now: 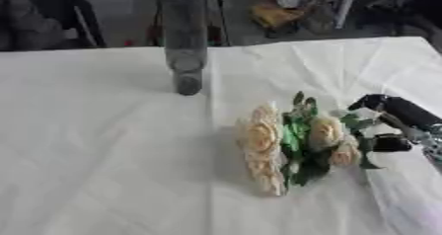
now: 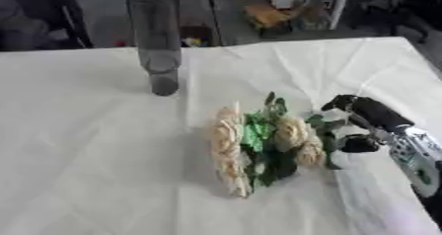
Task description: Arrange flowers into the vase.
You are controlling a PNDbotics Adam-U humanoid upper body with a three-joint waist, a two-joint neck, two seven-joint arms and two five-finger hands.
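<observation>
Right hand (image 2: pixel 373 125): entering from the right edge, black fingers (image 2: pixel 352 102) and thumb reaching in around the stem end of the bouquet (image 2: pixel 259 142); whether they are actually closing on the stems cannot be told.

Bouquet: lying on its side just to the hand's left, cream and pale peach blooms fanning away from the hand, green leaves (image 2: pixel 253 133) showing between them and touching the fingertips.

Bench (image 1: pixel 103 155): carrying everything, draped in a creased white cloth, spreading left and forward of the hand.

Vase (image 1: pixel 184 36): standing upright well apart from the hand, up and to its left beyond the flowers, tall, dark and see-through, holding no flowers.

Left hand: showing in neither view.
</observation>
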